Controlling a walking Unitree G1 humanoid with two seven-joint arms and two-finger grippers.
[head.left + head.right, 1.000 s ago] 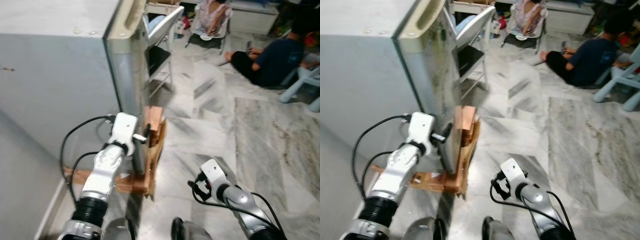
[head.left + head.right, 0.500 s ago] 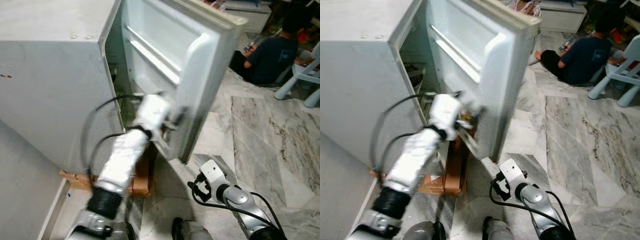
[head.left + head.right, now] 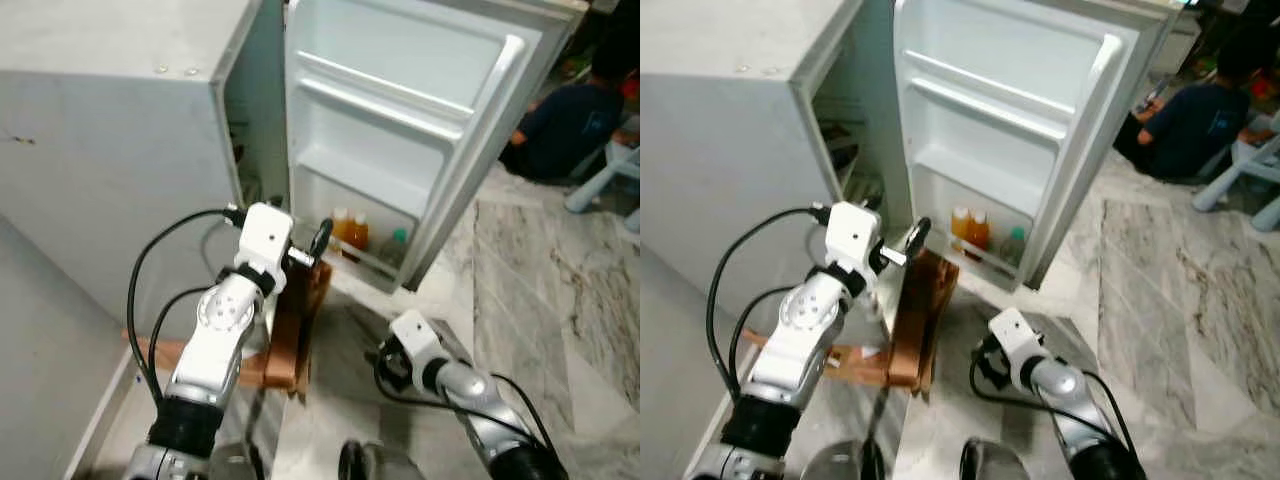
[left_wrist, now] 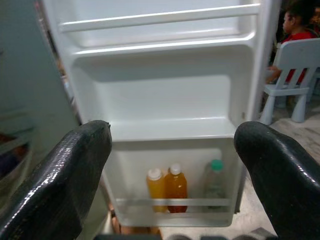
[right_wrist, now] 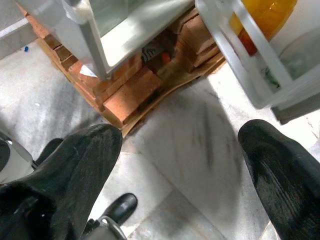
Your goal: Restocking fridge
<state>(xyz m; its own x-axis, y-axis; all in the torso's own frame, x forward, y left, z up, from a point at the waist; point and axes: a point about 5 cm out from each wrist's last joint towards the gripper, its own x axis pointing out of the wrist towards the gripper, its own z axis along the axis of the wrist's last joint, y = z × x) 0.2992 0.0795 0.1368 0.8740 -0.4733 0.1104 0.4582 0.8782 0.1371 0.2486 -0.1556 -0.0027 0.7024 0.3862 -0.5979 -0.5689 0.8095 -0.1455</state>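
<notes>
Nearest the robot, the right gripper (image 5: pixel 175 165) is hanging low over the marble floor (image 3: pixel 520 290), its jaws spread wide and holding nothing, looking down at the stack of bricks (image 5: pixel 130 90) and cardboard under the fridge. The left gripper (image 4: pixel 170 175) is hovering a little higher and further forward, just beside the lower edge of the open fridge door (image 3: pixel 420 150); its jaws are also standing wide with nothing between them, and they are pointing straight at the inner face of the door. The fridge (image 3: pixel 110 150) is standing upright on the robot's left, its long axis vertical, and the door is swinging out to the right so that its shelves are facing the robot. In the lowest door shelf (image 4: pixel 172 202) two orange bottles (image 4: pixel 166 187) are standing upright side by side and touching, with a clear bottle with a green cap (image 4: pixel 215 182) near them, all behind the rail. The upper door shelves are showing bare. The step in hand seems to be finishing the door opening before any stocking; to do it well, the robot should be keeping the door wide and steady, holding the left arm clear of the rail, and fetching goods with both grippers free. Farthest off, a person (image 3: pixel 565 120) is sitting on the floor by a small blue chair (image 4: pixel 295 70).
</notes>
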